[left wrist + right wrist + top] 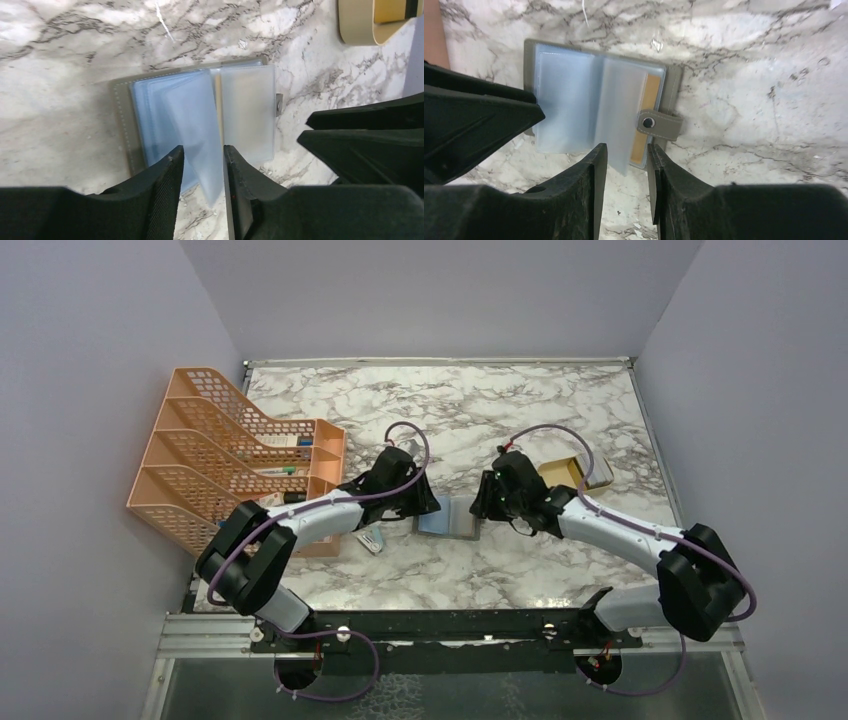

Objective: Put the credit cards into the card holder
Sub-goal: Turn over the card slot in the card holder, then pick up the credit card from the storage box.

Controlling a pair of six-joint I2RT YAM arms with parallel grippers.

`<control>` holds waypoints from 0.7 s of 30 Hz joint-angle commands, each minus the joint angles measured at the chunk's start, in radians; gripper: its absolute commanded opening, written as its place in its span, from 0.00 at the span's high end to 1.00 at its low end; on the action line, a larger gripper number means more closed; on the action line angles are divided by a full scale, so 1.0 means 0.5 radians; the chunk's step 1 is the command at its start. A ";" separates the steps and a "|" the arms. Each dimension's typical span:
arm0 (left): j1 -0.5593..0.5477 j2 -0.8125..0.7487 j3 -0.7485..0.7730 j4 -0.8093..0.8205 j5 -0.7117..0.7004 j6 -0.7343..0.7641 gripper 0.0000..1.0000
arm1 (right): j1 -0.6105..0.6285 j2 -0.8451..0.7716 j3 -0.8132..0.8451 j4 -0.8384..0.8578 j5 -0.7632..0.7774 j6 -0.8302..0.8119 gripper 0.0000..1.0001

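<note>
The card holder (450, 517) lies open on the marble table between both grippers, grey outside with light blue plastic pockets (165, 115). A tan-gold credit card (651, 100) sits in the pocket by the snap tab (660, 124). My left gripper (203, 150) straddles one raised pocket leaf (200, 125), with a gap showing on either side of the leaf. At the holder's other edge my right gripper (626, 148) is open, and the lower corner of a leaf (619, 115) hangs between its fingers. More gold cards (565, 472) lie in the tan tray.
The shallow tan tray (357, 30) stands behind the right gripper, towards the back right. An orange mesh file rack (230, 455) fills the left side. A small blue-white item (372, 538) lies beside the left arm. Grey walls close in on three sides.
</note>
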 commanded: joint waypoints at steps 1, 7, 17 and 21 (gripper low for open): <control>0.006 -0.120 0.082 -0.187 -0.257 0.137 0.64 | 0.011 -0.015 0.155 -0.133 0.212 -0.074 0.64; 0.006 -0.214 0.223 -0.340 -0.243 0.304 0.61 | 0.012 -0.009 0.260 -0.133 0.386 -0.242 0.64; 0.007 -0.393 0.257 -0.380 0.184 0.365 0.41 | -0.062 0.213 0.707 -0.331 0.851 -0.532 0.62; 0.009 -0.324 0.229 -0.374 0.196 0.357 0.47 | -0.171 0.334 0.855 -0.413 0.947 -0.633 0.62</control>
